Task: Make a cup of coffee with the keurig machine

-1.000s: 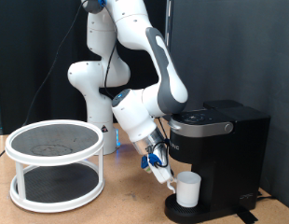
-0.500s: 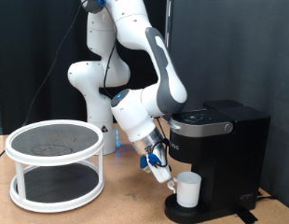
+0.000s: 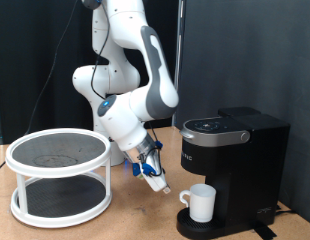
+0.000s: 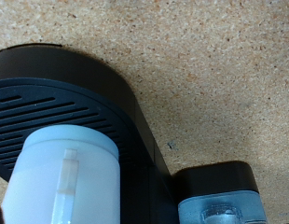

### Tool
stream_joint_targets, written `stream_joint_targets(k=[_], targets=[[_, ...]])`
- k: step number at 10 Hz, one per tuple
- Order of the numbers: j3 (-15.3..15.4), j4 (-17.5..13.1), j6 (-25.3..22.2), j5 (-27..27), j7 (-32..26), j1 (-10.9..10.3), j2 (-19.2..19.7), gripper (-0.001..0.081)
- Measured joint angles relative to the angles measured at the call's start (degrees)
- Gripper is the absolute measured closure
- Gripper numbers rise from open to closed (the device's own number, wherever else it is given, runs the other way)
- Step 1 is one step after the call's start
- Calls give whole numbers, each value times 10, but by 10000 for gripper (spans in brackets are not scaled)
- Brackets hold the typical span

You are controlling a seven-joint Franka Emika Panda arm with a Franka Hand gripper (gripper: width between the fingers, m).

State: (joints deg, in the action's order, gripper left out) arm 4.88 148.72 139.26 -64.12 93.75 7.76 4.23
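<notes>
One step of the job shows as done: the cup (image 3: 201,203) stands upright on the round drip tray (image 3: 195,226) of the machine (image 3: 235,170), under the brew head, handle turned away from the machine body. Gripper (image 3: 153,176) hangs in free air just beside the cup, on the side away from the machine and somewhat higher than its rim, fingers angled down toward the table (image 3: 135,215). Nothing sits between the fingers; they are not touching the cup or the machine. Whether the fingers stand apart or together I cannot tell, the exterior view is too small there and the wrist view does not show the fingertips. Wrist view looks down on the cup (image 4: 62,177), the ridged tray (image 4: 51,103) and speckled table (image 4: 210,75); cup interior cannot be seen from this angle. Lid (image 3: 217,127) of the machine lies closed and flat. No pod is visible anywhere, so pod loading cannot be judged. No liquid is visible at the spout; brewing appears not yet done. White two-tier stand (image 3: 61,175) sits well apart from the hand, on the far side from the machine.
</notes>
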Motion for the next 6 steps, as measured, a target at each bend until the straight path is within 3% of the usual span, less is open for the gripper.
stream_joint_targets(k=[2,4,6], targets=[[3,5,3,17,2,0,2,72],[1,26,-42,32,-13,1,-18,72],[-3,44,-97,4,-53,5,-61,72]])
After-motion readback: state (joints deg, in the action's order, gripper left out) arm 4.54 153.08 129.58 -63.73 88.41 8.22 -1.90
